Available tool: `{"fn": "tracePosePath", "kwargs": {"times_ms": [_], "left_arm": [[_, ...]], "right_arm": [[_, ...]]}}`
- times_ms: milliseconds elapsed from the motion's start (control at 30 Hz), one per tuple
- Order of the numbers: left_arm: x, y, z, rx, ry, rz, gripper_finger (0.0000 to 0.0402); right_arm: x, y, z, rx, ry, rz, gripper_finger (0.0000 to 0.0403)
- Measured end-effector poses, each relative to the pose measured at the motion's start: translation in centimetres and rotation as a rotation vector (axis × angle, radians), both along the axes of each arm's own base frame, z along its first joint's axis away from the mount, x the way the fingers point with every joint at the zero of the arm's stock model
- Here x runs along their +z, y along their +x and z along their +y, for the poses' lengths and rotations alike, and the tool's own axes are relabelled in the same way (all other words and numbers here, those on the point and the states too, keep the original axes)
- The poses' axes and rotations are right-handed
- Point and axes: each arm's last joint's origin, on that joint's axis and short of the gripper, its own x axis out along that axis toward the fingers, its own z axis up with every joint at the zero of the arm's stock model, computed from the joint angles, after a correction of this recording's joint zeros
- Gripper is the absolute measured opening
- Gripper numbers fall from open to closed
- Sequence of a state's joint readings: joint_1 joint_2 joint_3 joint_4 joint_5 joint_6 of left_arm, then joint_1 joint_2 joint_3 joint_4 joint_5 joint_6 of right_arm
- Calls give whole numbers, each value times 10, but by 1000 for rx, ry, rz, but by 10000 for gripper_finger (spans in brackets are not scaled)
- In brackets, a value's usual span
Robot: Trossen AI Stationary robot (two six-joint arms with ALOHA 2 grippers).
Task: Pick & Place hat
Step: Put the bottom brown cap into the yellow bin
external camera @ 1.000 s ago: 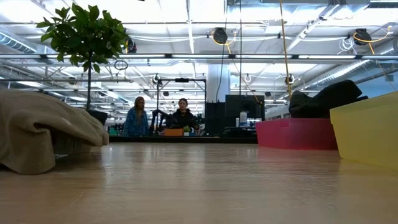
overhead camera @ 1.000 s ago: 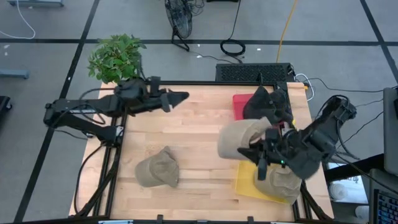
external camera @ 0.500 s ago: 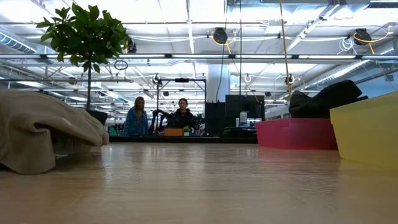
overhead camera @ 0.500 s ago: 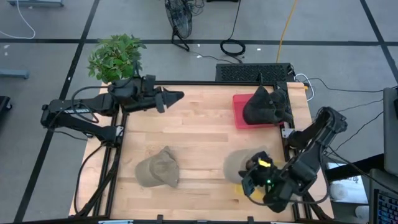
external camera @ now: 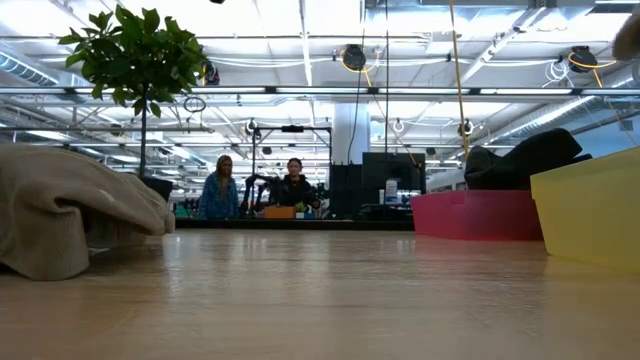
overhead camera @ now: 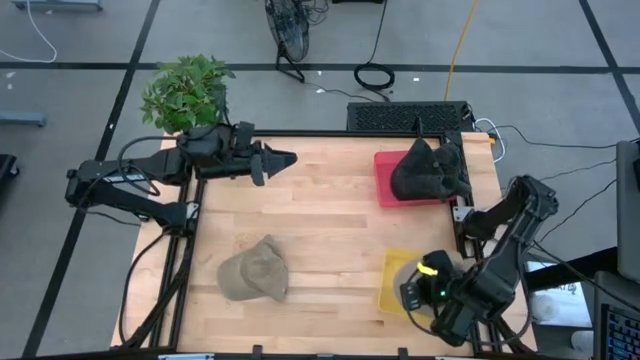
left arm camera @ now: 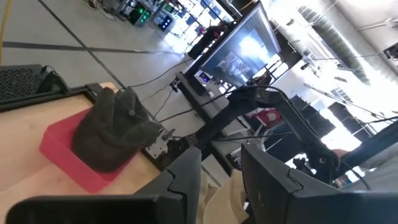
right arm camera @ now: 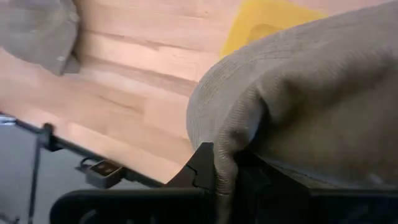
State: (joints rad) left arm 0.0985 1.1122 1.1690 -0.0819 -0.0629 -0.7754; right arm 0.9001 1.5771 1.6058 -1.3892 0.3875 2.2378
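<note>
Right gripper (right arm camera: 227, 180), clamped on tan hat (right arm camera: 311, 99), now lowered over yellow bin (overhead camera: 395, 282) lower right; release next. Left gripper (overhead camera: 280, 159) fingers apart, upper left.

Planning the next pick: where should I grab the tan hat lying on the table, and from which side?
Take the tan hat by its raised, bunched crown, coming straight down from above. It lies flat and alone on the wooden table, so a brim edge would probably be harder to pinch.

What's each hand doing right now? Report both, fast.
Left hand: open, holding nothing, above the table's far left part.
Right hand: shut on the tan hat, over the yellow bin.
</note>
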Motion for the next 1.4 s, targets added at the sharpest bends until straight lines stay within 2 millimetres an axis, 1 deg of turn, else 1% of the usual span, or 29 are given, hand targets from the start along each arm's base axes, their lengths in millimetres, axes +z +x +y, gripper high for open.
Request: {"fn": "tracePosePath", "kwargs": {"times_ms": [133, 300, 433, 800, 967, 1033, 1233, 1400], "left_arm": [[0, 0, 3, -3, 6, -2, 115], [1, -1, 7, -13, 3, -5, 115], [1, -1, 10, -12, -12, -11, 115], [4, -2, 15, 3, -14, -43, 115], [4, -2, 15, 10, -13, -44, 115], [5, -2, 15, 10, -13, -50, 115], [7, -2, 15, 10, -12, -76, 115], [9, -2, 14, 4, -18, -88, 115]], "right_arm": [[-14, 6, 7, -4, -41, 62, 13], [-29, 13, 4, -33, -153, 161, 13], [-38, 15, 7, -36, -187, 222, 13], [-51, 26, 20, -30, -138, 174, 13], [-56, 26, 20, -29, -142, 180, 13], [-62, 24, 21, -24, -148, 199, 13], [-86, 19, 25, -10, -93, 242, 13], [-92, 17, 25, -4, -94, 244, 13]]}}
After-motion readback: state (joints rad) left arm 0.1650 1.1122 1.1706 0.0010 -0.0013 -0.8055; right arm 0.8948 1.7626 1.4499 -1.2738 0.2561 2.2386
